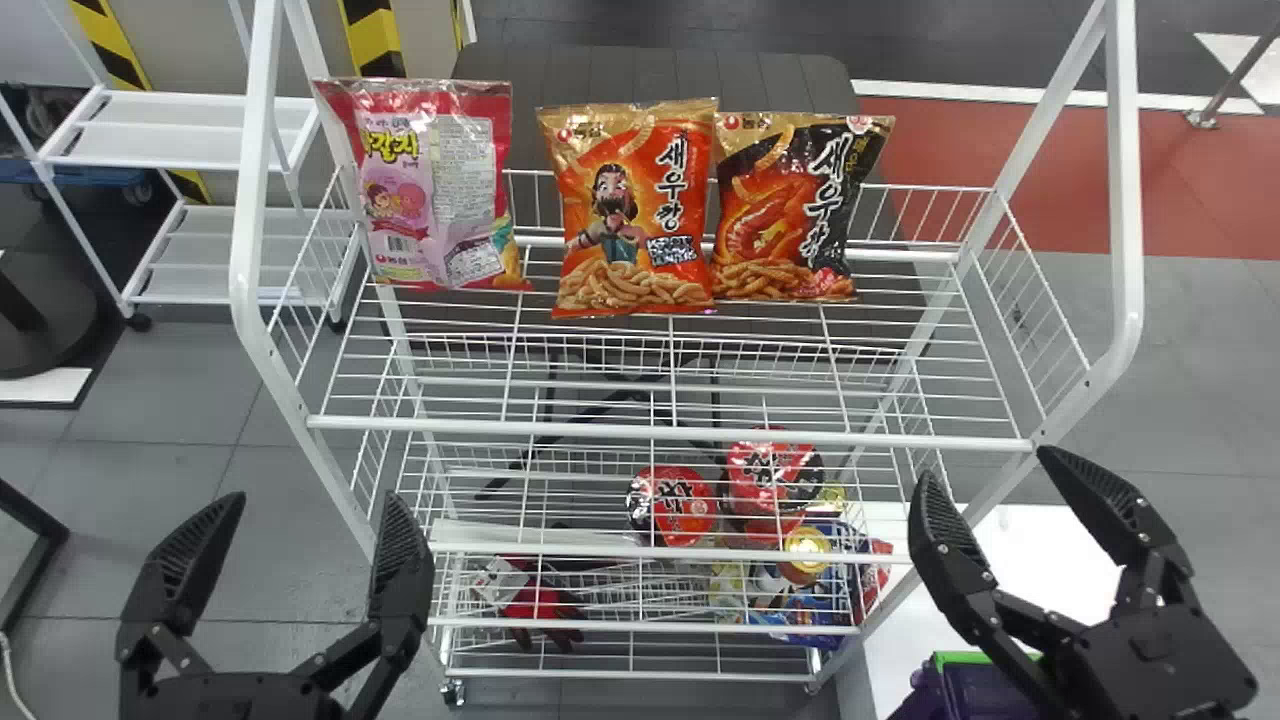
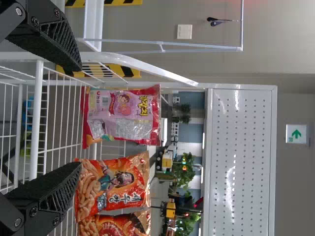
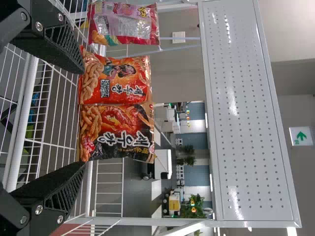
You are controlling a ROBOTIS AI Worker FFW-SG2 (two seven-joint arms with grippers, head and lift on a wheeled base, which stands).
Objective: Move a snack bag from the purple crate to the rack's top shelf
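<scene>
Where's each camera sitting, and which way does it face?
Head view: on the head, looking forward and down at the rack; left gripper and right gripper show.
Left wrist view: on the left wrist, looking forward over the top shelf; left gripper shows.
Right wrist view: on the right wrist, facing much the same way; right gripper shows.
The wrist views share three snack bags and a perforated panel.

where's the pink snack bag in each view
Head view: pink snack bag, left end of the row of three.
Left wrist view: pink snack bag, framed by the open left gripper.
Right wrist view: pink snack bag, end farthest from the black bag.
Shared landmark: orange cartoon bag beside it.
</scene>
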